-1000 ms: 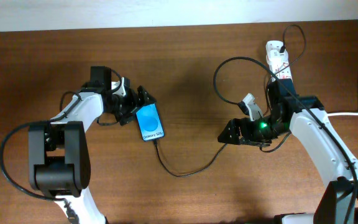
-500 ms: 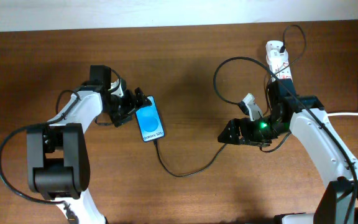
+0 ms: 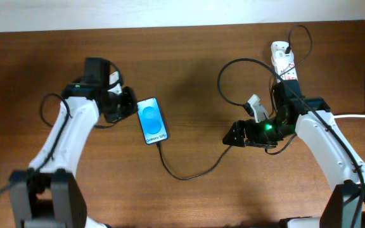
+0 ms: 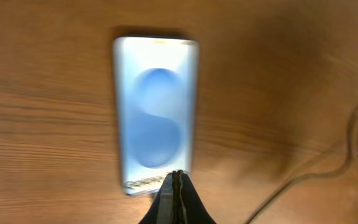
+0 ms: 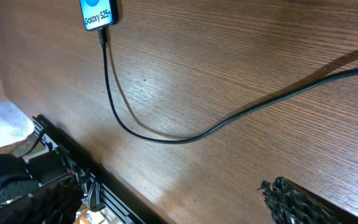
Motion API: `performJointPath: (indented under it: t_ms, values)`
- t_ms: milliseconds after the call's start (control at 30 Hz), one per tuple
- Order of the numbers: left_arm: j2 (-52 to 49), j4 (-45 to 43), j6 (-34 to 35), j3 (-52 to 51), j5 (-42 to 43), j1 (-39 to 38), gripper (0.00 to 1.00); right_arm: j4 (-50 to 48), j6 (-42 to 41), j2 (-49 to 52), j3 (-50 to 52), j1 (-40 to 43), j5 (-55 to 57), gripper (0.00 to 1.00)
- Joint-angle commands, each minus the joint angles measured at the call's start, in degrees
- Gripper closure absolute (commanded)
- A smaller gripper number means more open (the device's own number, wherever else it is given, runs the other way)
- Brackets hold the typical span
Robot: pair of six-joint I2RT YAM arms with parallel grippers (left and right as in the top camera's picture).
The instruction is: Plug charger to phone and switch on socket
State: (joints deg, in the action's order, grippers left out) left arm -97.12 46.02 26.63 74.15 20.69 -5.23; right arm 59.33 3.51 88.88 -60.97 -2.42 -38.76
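Lying on grainy wood (image 3: 189, 76): slim rect. phone (image 3: 153, 120), thin charger (image 3: 189, 177); L pincer (image 4: 176, 190) pressed together, R pincer (image 5: 169, 186) spread.

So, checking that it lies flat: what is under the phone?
Only the wooden table shows around the phone, which looks flat on it. The black cable enters its bottom edge, not beneath it. The patch directly underneath is covered by the phone itself.

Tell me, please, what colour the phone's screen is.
The phone screen is bright blue with black lettering near one end, clearest in the overhead view.
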Motion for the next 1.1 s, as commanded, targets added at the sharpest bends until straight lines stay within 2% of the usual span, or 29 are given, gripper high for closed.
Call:
performJointPath:
  t_ms: [0,100,267,433,533,667,767,933,1067]
  values:
    - [1.38,-2.97,-0.07,0.59,-4.46,-9.03,1.00,-0.09,0.76,-0.44,-0.70,0.20,0.48,0.01]
    - [-0.63,-5.49,4.35,0.59,-13.42,-16.28,1.00,0.28,0.76,-0.44,-0.70,0.20,0.50,0.01]
    - [-8.94,-9.18,7.23,0.57,-14.12,-21.84,1.00,0.94,0.76,-0.44,-0.70,0.20,0.48,0.01]
    - [-13.68,-9.25,7.23,0.57,-14.10,-21.99,1.00,1.53,0.76,-0.44,-0.70,0.20,0.57,0.01]
    - [-13.66,-5.73,7.23,0.59,-12.83,-21.99,1.00,1.60,0.70,-0.44,-0.70,0.20,3.30,0.01]
    - [-11.91,4.20,6.71,0.59,-13.05,-21.99,1.00,1.31,0.57,-0.44,-0.70,0.20,4.57,0.01]
    - [-4.66,10.82,4.59,0.59,-14.10,-22.32,1.00,1.05,0.59,-0.44,-0.70,0.20,5.01,0.01]
    - [17.14,25.38,4.66,0.59,-26.18,-23.74,1.00,1.07,0.59,-0.44,-0.70,0.20,5.03,0.02]
    - [31.89,31.32,6.95,0.59,-32.83,-25.53,1.00,1.09,0.55,-0.44,-0.70,0.20,4.96,0.01]
